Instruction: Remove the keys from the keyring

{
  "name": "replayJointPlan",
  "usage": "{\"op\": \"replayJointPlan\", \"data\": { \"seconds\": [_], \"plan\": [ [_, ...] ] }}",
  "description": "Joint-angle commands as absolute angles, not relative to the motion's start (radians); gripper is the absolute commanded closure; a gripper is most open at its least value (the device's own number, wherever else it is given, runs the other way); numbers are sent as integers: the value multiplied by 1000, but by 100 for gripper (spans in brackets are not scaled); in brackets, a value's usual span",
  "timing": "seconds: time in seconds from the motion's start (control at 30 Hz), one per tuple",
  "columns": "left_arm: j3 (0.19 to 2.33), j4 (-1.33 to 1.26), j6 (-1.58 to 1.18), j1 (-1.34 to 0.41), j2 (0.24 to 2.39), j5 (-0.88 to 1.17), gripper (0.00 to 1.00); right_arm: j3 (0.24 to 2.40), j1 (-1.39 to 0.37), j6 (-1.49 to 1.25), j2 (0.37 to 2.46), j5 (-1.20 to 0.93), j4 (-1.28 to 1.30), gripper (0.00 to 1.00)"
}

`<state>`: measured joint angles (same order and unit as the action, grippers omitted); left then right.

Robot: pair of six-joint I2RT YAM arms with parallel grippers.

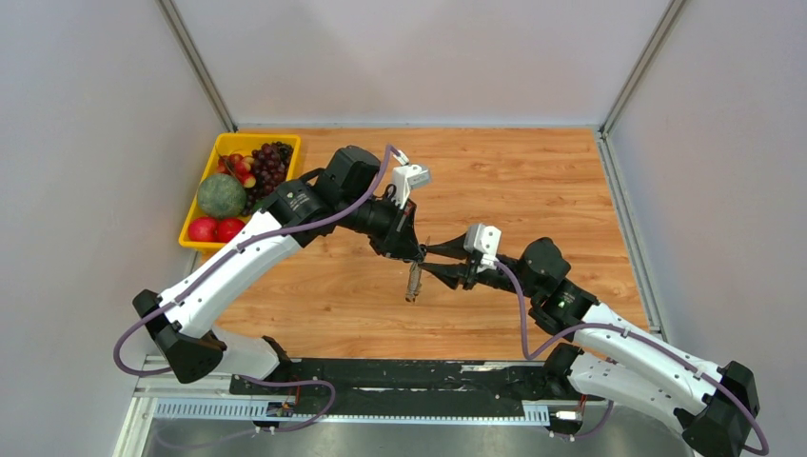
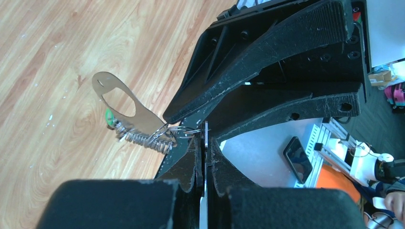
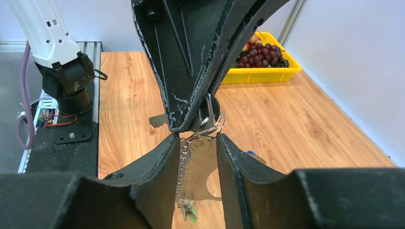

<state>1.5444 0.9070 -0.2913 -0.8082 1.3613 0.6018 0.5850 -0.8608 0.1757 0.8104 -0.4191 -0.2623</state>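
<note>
My left gripper (image 1: 417,249) (image 2: 205,139) is shut on a thin silver key (image 2: 206,143), seen edge-on between its fingers. The key's toothed blade (image 3: 157,120) sticks out beside them in the right wrist view. From it hang small wire rings (image 2: 184,130), a coiled chain (image 2: 143,138) and the keyring (image 2: 125,102) (image 3: 200,167), a flat grey oval loop, held above the table. A green key head (image 3: 192,213) dangles at the chain's end. My right gripper (image 1: 430,262) (image 3: 198,139) is open, with its fingers either side of the hanging keyring. A blue key head (image 3: 250,152) peeks from behind the right finger.
A yellow basket (image 1: 257,140) (image 3: 267,75) of fruit stands at the table's far left corner. The arm bases and a black rail (image 1: 400,376) run along the near edge. Grey walls close in the table on three sides.
</note>
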Motion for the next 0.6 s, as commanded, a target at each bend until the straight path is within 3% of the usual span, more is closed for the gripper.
{"op": "replayJointPlan", "data": {
  "seconds": [0.0,0.27,0.57],
  "plan": [
    [1536,829,-323,-809,1330,655,100,632,-866,142,817,-433,-342,61],
    [1536,809,-321,-810,1328,640,100,627,-866,137,815,-463,-343,64],
    [1535,805,-330,-810,1327,645,100,623,-865,117,824,-439,-365,90]
  ]
}}
